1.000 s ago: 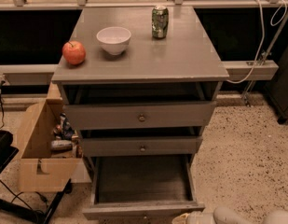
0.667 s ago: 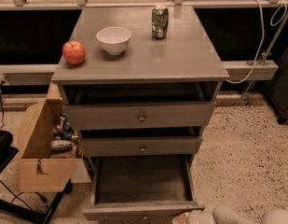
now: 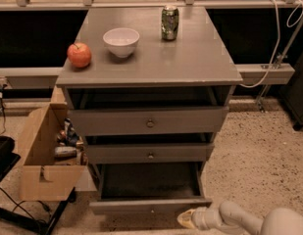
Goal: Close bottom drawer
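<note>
The grey cabinet has three drawers. The bottom drawer (image 3: 150,206) is pulled far out, showing its long flat dark tray and a narrow front with a small knob (image 3: 151,210). The top drawer (image 3: 148,120) and the middle drawer (image 3: 150,153) stand slightly out. My gripper (image 3: 186,220) is at the bottom edge of the view, just below the right part of the bottom drawer's front, at the end of a white arm (image 3: 244,220) coming from the lower right. It is close to the drawer front; I cannot tell if it touches.
On the cabinet top (image 3: 190,58) stand a red apple (image 3: 79,55), a white bowl (image 3: 121,41) and a green can (image 3: 169,22). An open cardboard box (image 3: 43,155) with items stands on the floor at left. A black stand (image 3: 4,155) is at far left.
The arm reaches a little further left toward the bottom drawer's front. The bottom drawer has moved in a little; the other drawers have not moved.
</note>
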You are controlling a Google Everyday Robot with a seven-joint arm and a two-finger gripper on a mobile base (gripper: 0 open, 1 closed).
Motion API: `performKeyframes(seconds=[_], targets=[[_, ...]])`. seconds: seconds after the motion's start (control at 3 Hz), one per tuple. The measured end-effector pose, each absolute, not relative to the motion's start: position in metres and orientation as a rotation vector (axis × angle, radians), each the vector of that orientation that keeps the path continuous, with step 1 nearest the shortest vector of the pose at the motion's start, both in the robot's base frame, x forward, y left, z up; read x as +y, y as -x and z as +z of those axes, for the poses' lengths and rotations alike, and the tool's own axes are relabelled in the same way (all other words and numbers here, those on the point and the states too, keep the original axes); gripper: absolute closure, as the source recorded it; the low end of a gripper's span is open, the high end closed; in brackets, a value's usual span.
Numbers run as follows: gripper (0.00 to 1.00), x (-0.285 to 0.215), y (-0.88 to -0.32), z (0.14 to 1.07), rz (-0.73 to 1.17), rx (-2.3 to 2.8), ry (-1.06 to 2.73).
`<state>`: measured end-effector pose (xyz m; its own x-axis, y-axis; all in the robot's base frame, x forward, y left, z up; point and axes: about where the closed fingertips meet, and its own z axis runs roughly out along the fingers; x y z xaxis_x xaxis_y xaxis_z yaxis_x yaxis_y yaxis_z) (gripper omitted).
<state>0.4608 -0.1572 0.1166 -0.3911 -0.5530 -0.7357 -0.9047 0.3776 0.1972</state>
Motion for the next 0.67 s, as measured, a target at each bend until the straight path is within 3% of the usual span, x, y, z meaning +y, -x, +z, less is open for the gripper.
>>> performKeyframes(seconds=[0.33,0.67], targets=[[1.0,-0.157,-0.465,0.118,0.805,2.07,1.251],[1.0,-0.157,-0.523,0.13,0.786,2.033,1.262]])
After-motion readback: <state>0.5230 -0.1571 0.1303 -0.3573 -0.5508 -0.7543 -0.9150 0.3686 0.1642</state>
